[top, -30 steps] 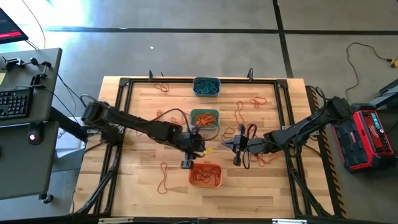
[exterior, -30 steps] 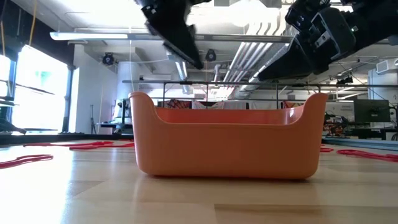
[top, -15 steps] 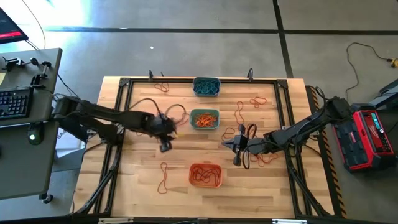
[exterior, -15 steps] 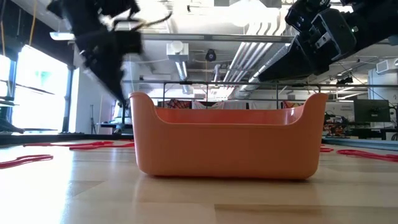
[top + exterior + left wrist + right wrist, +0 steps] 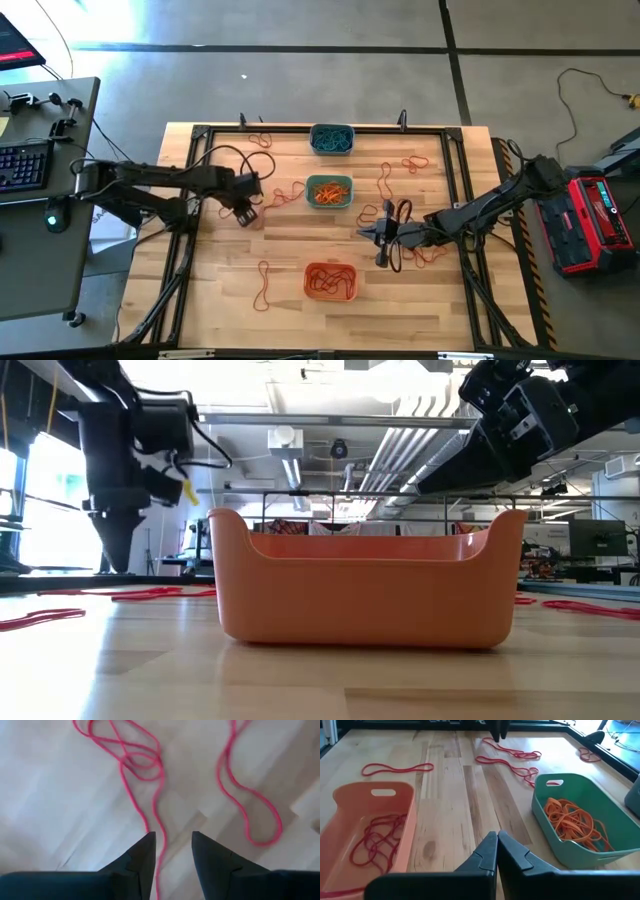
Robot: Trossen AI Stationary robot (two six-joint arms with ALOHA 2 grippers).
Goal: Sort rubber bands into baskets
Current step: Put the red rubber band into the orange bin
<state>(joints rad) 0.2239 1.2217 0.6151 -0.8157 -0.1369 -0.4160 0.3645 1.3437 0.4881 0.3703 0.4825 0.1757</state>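
Fingers of the left pincer (image 5: 172, 851) stand slightly apart, holding nothing, straddling a red rubber band (image 5: 145, 780) whose strand runs lengthwise between them on the counter (image 5: 230, 260). Beyond, the teal-green basket (image 5: 329, 191) holds orange bands. The right pincer (image 5: 497, 851) waits shut beside it.

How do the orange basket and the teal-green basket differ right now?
Colour: the orange basket is orange; the teal-green basket is teal-green.
Contents: the orange basket holds red bands; the teal-green basket holds orange bands.
Place: the orange basket sits near the table's front edge; the teal-green basket sits mid-table, behind it.
Shared: similar rounded tub shape and size, each with a handle slot, both upright.
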